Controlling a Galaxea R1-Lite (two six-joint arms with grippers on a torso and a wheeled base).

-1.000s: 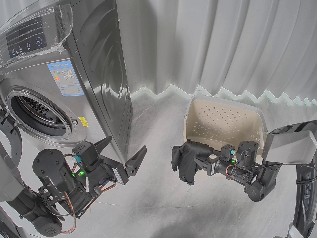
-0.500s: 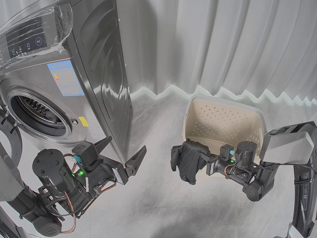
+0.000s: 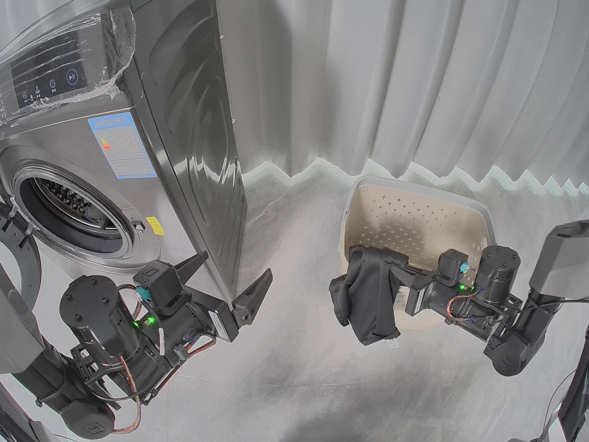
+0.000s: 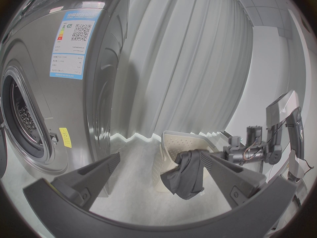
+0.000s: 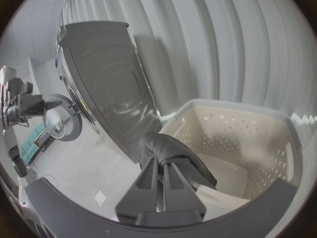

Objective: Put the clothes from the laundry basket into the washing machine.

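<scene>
Above floor (image 3: 294,369), garment (image 3: 368,299) in right claw (image 5: 160,161)

bright even light, soft shadows, sheen on washing machine (image 3: 184,112) — wrist views bulged, dark-cornered

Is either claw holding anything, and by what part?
The right gripper is shut on a dark garment, pinching a bunched fold at its top so the rest hangs. The left gripper is open and empty.

Pale grey floor (image 3: 294,363), silver washing machine (image 3: 184,124) standing on it, cream laundry basket (image 3: 423,185) apart, farther right
</scene>
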